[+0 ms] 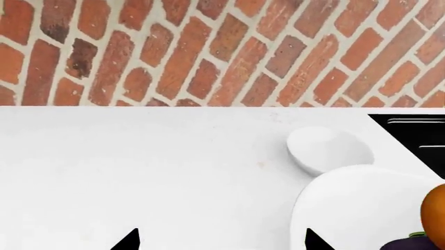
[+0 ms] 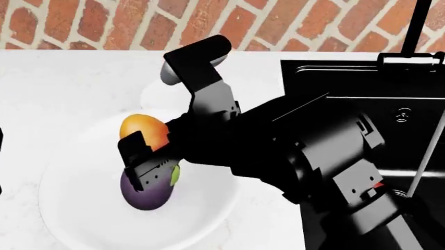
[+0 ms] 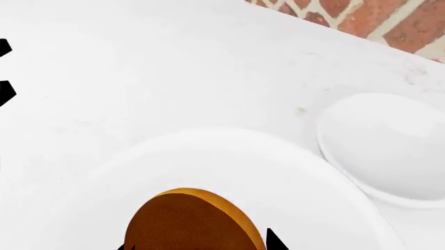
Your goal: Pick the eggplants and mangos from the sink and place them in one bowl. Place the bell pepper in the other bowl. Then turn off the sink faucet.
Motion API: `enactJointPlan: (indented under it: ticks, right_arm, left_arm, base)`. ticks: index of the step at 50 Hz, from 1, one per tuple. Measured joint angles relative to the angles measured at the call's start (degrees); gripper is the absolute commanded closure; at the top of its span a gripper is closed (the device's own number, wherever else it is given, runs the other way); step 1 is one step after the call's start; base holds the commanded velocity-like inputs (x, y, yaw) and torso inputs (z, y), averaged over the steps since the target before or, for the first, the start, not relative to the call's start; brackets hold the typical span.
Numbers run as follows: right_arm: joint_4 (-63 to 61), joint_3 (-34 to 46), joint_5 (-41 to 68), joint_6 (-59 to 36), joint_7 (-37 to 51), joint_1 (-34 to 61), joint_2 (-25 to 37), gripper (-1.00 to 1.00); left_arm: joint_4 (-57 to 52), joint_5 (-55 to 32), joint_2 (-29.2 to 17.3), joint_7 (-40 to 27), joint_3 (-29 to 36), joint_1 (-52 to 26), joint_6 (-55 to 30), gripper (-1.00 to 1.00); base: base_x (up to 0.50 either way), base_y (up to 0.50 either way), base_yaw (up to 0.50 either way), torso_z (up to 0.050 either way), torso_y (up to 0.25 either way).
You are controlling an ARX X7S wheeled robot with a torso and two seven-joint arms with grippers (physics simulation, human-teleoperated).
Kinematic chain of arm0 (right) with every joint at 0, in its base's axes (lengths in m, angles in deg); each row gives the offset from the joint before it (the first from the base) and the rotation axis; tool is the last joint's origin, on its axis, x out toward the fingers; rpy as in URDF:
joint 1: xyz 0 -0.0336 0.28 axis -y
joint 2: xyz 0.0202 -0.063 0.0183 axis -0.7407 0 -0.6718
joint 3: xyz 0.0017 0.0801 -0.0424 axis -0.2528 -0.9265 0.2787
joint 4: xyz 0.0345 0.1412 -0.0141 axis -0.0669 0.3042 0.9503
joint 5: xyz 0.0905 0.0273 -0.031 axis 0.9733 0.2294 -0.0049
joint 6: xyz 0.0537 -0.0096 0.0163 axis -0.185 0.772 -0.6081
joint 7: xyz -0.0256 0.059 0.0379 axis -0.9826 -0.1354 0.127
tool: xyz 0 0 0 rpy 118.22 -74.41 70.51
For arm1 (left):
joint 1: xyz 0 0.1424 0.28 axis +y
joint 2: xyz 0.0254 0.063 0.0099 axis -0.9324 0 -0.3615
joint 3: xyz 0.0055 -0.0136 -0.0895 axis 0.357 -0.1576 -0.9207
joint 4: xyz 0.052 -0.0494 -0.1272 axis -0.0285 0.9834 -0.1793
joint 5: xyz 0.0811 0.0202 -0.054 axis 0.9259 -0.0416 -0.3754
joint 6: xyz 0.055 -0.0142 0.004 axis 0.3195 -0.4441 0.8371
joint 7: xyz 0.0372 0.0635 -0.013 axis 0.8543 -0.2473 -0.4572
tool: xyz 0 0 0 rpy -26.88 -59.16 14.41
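- Right gripper [image 2: 143, 156] hangs over the large bowl [image 2: 83, 219], apparently parted around the mango [image 2: 143, 130].
- Eggplant [image 2: 147, 190] lies beneath it.
- Left gripper [image 1: 219, 242] hovers spread and empty.
- Risk: a careless retreat nudges fruit out.

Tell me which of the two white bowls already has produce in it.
The large bowl nearest the robot: it holds a mango and an eggplant. The small bowl beside it, nearer the brick wall, holds nothing.
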Motion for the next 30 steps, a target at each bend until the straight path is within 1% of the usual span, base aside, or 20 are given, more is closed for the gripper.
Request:
enactJointPlan:
  ticks: [7, 8, 18, 30]
  right_arm:
    - [1.29, 1.16, -1.25, 1.36, -1.69, 0.58, -0.69, 1.00]
    - [1.38, 1.27, -1.37, 1.49, -1.79, 0.62, -0.73, -1.00]
    - [0.51, 2.27, -1.66, 1.75, -1.81, -0.15, -0.38, -1.00]
    - [-2.99, 0.77, -0.73, 1.86, 0.33, 0.02, 0.93, -1.00]
  left_arm:
    - [0.24, 0.09, 0.20, 0.14, 0.21, -0.31, 0.01, -1.00]
    - [0.26, 0.11, 0.26, 0.13, 0.26, -0.37, 0.01, -1.00]
    - [0.31, 0.60, 0.71, 0.32, 0.66, -0.52, 0.12, -1.00]
    - [0.21, 0.70, 0.64, 0.54, 0.78, -0.76, 0.11, -1.00]
  base:
    - [0.00, 0.00, 0.00, 0.000, 0.000]
    - [0.00, 0.00, 0.00, 0.000, 0.000]
    - [0.00, 0.00, 0.00, 0.000, 0.000]
    - [0.00, 0.00, 0.00, 0.000, 0.000]
